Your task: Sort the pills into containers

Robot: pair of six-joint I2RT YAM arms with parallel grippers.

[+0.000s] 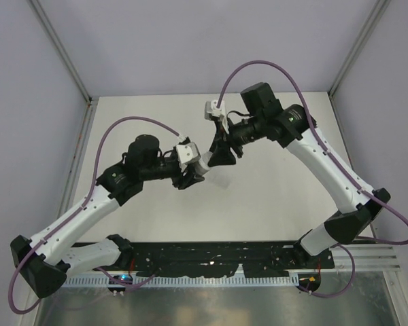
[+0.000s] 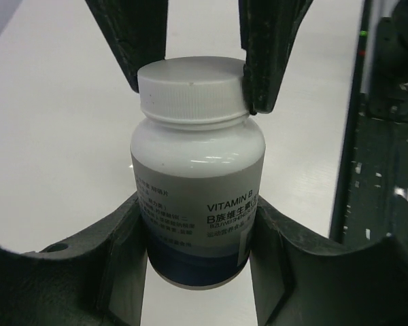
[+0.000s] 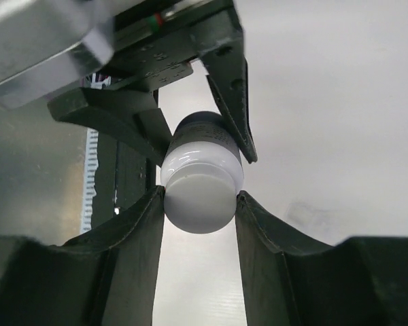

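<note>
A small bottle [image 2: 197, 183] with a white cap [image 2: 190, 85] and a "VITAMIN B" label is held off the table between both grippers. My left gripper [image 2: 198, 251] is shut on the bottle's lower body. My right gripper [image 3: 200, 204] is shut on the cap [image 3: 200, 197], with a finger on each side. Its fingers [image 2: 272, 54] show at the top of the left wrist view. In the top view the two grippers meet at mid-table, left [image 1: 194, 175] and right [image 1: 221, 157], with the white bottle showing between them. No orange pills show. A faint clear packet [image 1: 222, 182] seems to lie just below the grippers.
The white table [image 1: 272, 197] is walled by a metal frame on the left, right and back. A black perforated rail [image 1: 211, 258] with the arm bases runs along the near edge.
</note>
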